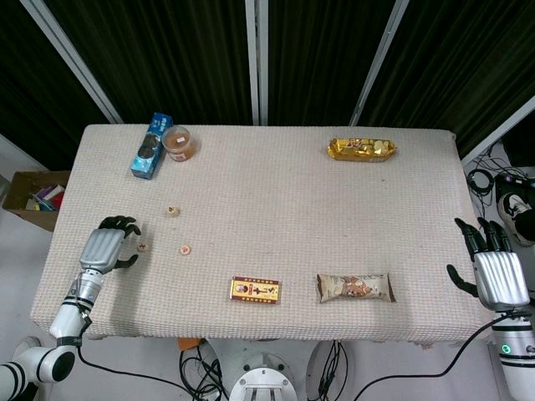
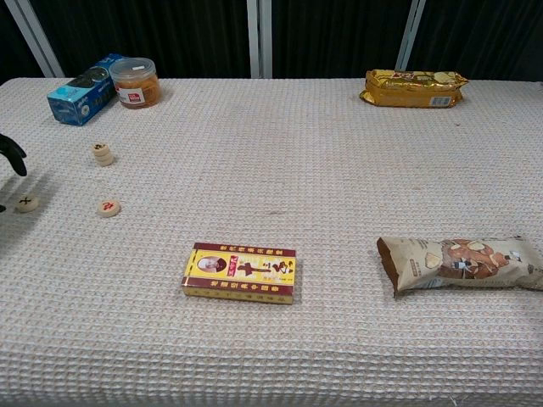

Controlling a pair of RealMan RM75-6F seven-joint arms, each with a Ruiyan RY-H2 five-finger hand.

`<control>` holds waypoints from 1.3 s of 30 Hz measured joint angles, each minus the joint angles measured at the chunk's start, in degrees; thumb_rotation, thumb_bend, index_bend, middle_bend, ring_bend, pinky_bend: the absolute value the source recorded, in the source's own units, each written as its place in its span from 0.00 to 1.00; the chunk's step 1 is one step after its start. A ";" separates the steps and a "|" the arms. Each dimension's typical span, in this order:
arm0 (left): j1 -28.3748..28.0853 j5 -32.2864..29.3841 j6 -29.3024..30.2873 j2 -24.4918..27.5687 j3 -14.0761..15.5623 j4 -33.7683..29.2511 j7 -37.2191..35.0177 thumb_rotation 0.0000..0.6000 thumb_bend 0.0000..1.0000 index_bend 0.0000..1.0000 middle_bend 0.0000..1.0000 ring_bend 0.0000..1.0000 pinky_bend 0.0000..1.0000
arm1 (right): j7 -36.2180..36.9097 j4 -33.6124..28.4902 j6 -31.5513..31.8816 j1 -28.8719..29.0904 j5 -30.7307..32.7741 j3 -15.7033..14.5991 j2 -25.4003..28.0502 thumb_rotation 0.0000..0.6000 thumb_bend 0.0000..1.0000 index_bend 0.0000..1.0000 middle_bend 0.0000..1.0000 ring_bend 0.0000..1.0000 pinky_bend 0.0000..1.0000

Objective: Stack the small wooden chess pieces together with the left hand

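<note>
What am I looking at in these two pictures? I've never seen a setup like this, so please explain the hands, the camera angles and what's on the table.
This is a two-armed robot with metal, human-like hands, steered remotely by a person. The head view looks down from above; the chest view looks across the table from lower down.

The left hand rests on the table's near left edge, fingers curled beside one chess piece but not holding it. The right hand hangs off the right edge, empty, fingers apart.

Four more chess pieces lie nearby: one single, and what looks like three already stacked. Also there: a blue box, an orange-filled jar, a gold snack pack, a red and yellow box and a brown snack bag.
</note>
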 measured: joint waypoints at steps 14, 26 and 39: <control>-1.22 -1.70 -1.66 -1.95 0.30 1.39 0.49 1.00 0.33 0.40 0.17 0.11 0.13 | 1.23 1.18 0.37 -0.28 -0.13 -0.28 -0.37 1.00 0.23 0.10 0.23 0.05 0.13; -1.99 -2.34 -2.17 -3.57 0.32 3.11 0.76 1.00 0.35 0.42 0.17 0.11 0.13 | 1.94 1.74 0.82 -0.59 -0.15 -0.39 -0.57 1.00 0.23 0.10 0.23 0.05 0.13; -2.52 -3.28 -1.90 -4.68 0.26 5.15 3.20 1.00 0.41 0.52 0.17 0.11 0.13 | 1.86 1.63 0.58 -0.58 0.08 -0.39 -0.60 1.00 0.23 0.10 0.23 0.05 0.13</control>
